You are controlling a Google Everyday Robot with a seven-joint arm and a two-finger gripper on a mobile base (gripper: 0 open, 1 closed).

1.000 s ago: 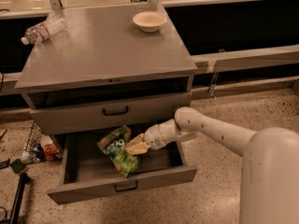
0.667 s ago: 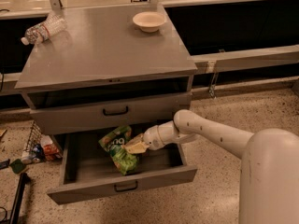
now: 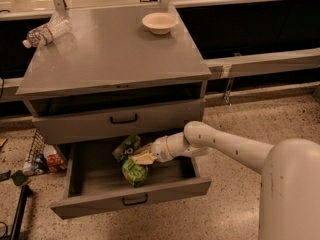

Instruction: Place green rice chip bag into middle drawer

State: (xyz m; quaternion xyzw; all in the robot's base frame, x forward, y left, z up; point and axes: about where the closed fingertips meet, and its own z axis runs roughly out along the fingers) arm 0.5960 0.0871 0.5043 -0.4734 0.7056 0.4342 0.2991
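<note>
Camera view: the crinkly green rice chip bag (image 3: 131, 168) lies crumpled inside the open middle drawer (image 3: 130, 201), a shallow grey metal tray. The smooth white arm (image 3: 225, 144) sets its tan-tipped gripper (image 3: 142, 158) against the bag; whether it clasps the bag cannot be told.

I can read nothing from here. The bag (image 3: 131, 160) in the open drawer (image 3: 100, 204) carries pale lettering, too blurred for me to make out. The bottle (image 3: 57, 27) at the tabletop's (image 3: 115, 54) far left corner wears a label (image 3: 45, 33) whose print I cannot read. My hand (image 3: 142, 158) sits at the bag, inside the drawer, below the tabletop's front edge.
</note>
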